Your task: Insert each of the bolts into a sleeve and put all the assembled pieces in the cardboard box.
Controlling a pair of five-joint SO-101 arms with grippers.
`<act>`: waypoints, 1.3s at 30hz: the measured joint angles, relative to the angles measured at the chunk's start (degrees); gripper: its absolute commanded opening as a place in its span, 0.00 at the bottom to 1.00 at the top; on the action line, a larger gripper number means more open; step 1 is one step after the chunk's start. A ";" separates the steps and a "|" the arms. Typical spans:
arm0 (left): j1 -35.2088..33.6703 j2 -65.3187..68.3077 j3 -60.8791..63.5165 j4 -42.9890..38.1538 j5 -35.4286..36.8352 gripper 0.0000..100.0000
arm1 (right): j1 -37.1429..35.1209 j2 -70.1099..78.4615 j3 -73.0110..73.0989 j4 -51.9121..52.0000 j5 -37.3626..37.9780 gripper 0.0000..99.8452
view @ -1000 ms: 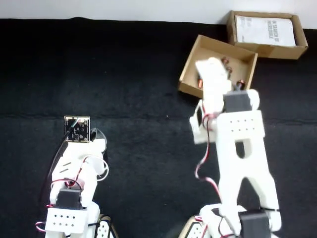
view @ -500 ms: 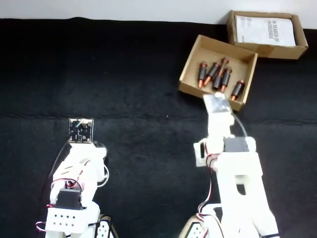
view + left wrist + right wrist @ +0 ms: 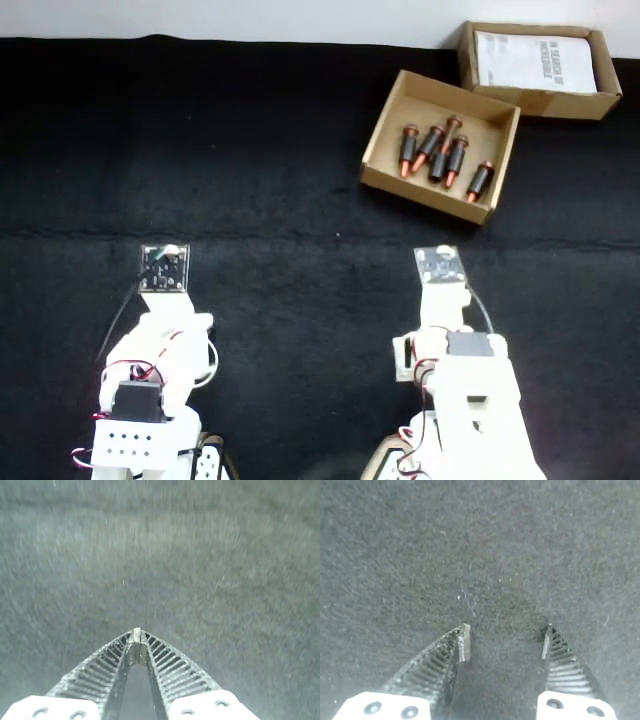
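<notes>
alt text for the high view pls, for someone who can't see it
An open cardboard box at upper right holds five sleeved bolts. Two white arms sit at the bottom edge over black cloth, apart from it; a second box with a paper lies behind.

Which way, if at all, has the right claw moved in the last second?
Yes. The right claw drew back from over the cardboard box toward its base, now short of it.
</notes>
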 measured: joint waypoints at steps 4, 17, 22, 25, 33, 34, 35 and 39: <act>0.00 0.00 0.00 2.02 0.00 0.03 | 0.26 -2.20 2.11 0.26 0.00 0.22; 0.00 0.00 0.00 2.02 0.00 0.03 | 0.26 -2.55 7.12 -3.96 0.00 0.22; 0.00 0.00 0.00 2.02 0.00 0.03 | 0.26 -2.55 8.53 -7.38 0.00 0.22; 0.00 0.00 0.00 2.02 0.00 0.03 | 0.26 -2.55 9.14 -10.37 -2.90 0.22; 0.00 0.00 0.00 2.02 0.00 0.03 | 0.62 -2.37 6.15 -13.19 -12.13 0.22; 0.00 0.00 0.00 2.02 0.00 0.03 | 0.70 -2.29 5.10 -12.75 -12.66 0.22; 0.00 0.00 0.00 2.02 0.00 0.03 | 0.70 -2.55 4.13 -11.96 -12.84 0.22; 0.00 0.00 0.00 2.02 0.00 0.03 | 0.53 -9.85 0.26 -5.98 -13.19 0.22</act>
